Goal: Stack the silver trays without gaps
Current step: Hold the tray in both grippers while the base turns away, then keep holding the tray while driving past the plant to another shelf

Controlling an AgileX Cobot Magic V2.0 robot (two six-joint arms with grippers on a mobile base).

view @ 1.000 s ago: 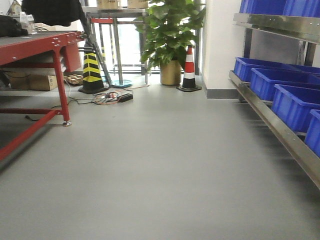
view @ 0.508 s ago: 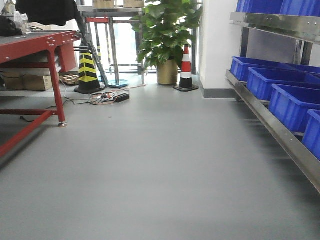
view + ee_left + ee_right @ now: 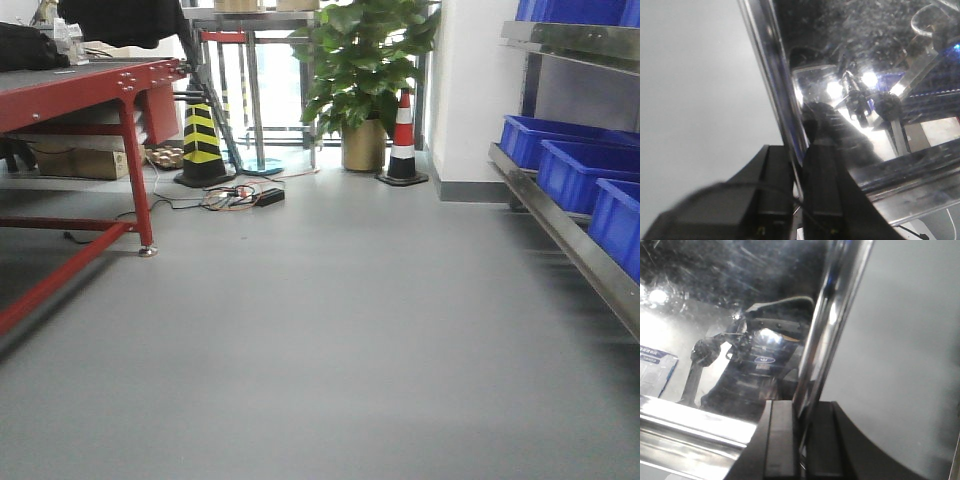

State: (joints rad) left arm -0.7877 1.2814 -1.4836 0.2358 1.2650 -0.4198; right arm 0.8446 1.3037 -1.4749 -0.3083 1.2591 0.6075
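Neither a silver tray nor a gripper shows in the front view. In the left wrist view, my left gripper (image 3: 799,170) is shut on the thin rim of a silver tray (image 3: 865,50), one finger (image 3: 775,185) outside and one inside the wall. The tray's shiny inside fills the right of that view and mirrors lights and an arm. In the right wrist view, my right gripper (image 3: 801,435) is shut on the rim of a silver tray (image 3: 715,300), whose shiny inside fills the left. Grey floor lies beyond both rims. Whether it is one tray or two is not visible.
Ahead is grey floor. A red table (image 3: 90,85) stands at the left. A yellow-black cone (image 3: 203,140), loose cables (image 3: 235,195), a potted plant (image 3: 365,60) and a red-white cone (image 3: 403,140) stand at the back. Blue bins (image 3: 580,170) sit on a steel shelf rail (image 3: 570,240) at the right.
The front view has swung left: table, cones and plant sit further right in the frame, and fewer blue bins show at the right edge.
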